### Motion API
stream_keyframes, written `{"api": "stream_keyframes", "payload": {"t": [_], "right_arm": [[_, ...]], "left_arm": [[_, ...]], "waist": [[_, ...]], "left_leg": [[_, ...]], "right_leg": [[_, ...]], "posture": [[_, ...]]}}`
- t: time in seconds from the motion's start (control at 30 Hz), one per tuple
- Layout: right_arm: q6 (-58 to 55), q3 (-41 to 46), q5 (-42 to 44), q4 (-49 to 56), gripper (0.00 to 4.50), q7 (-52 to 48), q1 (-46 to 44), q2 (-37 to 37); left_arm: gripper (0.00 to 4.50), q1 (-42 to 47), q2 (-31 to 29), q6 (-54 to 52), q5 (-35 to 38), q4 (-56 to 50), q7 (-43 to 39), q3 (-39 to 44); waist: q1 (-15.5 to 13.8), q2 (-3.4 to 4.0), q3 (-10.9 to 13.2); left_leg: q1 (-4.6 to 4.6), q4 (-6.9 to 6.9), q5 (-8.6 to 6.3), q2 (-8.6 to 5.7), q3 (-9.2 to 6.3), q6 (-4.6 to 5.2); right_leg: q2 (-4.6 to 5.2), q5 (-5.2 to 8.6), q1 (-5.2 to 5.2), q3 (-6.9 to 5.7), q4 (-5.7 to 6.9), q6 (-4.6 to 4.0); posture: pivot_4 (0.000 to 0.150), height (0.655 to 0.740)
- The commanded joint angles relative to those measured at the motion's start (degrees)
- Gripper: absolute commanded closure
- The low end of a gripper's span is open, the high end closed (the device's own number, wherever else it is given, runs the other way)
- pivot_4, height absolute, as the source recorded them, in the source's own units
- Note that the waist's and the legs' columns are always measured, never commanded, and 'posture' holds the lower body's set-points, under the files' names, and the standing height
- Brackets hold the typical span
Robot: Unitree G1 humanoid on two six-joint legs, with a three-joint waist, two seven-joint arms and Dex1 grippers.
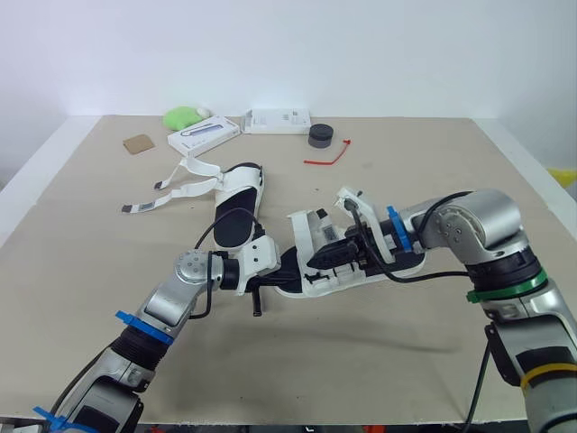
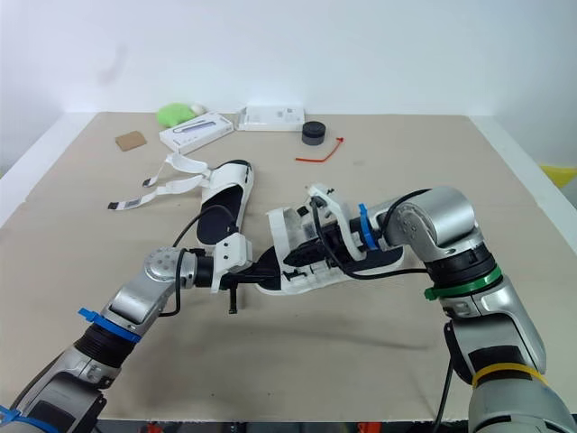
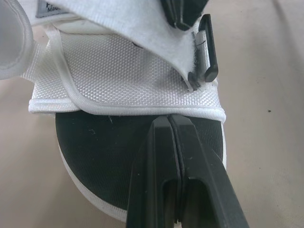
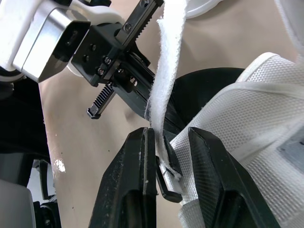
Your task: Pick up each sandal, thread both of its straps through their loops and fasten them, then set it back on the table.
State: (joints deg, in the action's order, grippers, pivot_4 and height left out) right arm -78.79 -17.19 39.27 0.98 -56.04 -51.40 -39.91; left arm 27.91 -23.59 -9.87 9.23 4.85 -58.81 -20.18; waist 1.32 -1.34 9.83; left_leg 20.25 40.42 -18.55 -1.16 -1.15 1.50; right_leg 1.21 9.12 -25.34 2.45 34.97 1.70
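A white sandal with a black footbed [image 1: 361,271] lies on the table under both grippers. My left gripper [image 1: 287,268] is shut on one end of it; in the left wrist view its fingers [image 3: 156,156] meet at the edge of a white mesh strap [image 3: 123,66]. My right gripper [image 4: 171,135] is closing around a loose white strap [image 4: 166,57] beside its black loop [image 4: 166,187]; the strap's end [image 1: 348,198] sticks up free. The second sandal [image 1: 240,200] lies on the table behind, its straps [image 1: 171,194] spread loose to the left.
Along the back of the table [image 1: 433,162] sit a green object [image 1: 183,115], two flat white boxes [image 1: 204,135] [image 1: 279,120], a black round puck [image 1: 321,135], a red tie [image 1: 329,158] and a brown card piece [image 1: 139,143].
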Motion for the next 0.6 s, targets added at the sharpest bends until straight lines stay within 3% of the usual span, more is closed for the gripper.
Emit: {"api": "stream_keyframes", "payload": {"t": [0.03,0.17,0.33,0.6], "right_arm": [[0.1,1.6,0.5,1.7,3.18,0.2,0.4,0.3],[1.0,1.0,-0.2,1.4,3.18,0.0,0.7,0.5],[1.6,1.8,-0.5,-0.2,4.30,0.3,0.2,1.4],[-4.3,4.4,1.1,-4.7,4.30,0.4,-1.9,2.6]], "left_arm": [[4.50,-1.6,-0.7,-1.6,-2.4,2.2,0.9,-0.8],[4.50,-1.7,-0.9,-1.8,-2.3,2.1,0.9,-0.6],[4.50,-1.7,-1.0,-1.7,-2.4,2.1,0.9,-0.5],[4.50,-1.4,-0.8,-1.7,-2.4,2.3,1.0,-0.5]], "waist": [[0.0,0.00,0.0],[0.0,0.00,0.0],[0.0,0.00,0.0],[0.0,0.00,0.0]], "left_leg": [[0.00,0.00,0.00,0.00,0.00,0.00],[0.00,0.00,0.00,0.00,0.00,0.00],[0.00,0.00,0.00,0.00,0.00,0.00],[0.00,0.00,0.00,0.00,0.00,0.00]], "right_leg": [[0.00,0.00,0.00,0.00,0.00,0.00],[0.00,0.00,0.00,-0.01,0.00,0.00],[0.00,0.00,0.00,-0.01,0.00,0.00],[0.01,-0.05,0.00,-0.01,0.00,-0.09]], "posture": [[0.150,0.7400],[0.150,0.7400],[0.150,0.7400],[0.150,0.7400]]}}
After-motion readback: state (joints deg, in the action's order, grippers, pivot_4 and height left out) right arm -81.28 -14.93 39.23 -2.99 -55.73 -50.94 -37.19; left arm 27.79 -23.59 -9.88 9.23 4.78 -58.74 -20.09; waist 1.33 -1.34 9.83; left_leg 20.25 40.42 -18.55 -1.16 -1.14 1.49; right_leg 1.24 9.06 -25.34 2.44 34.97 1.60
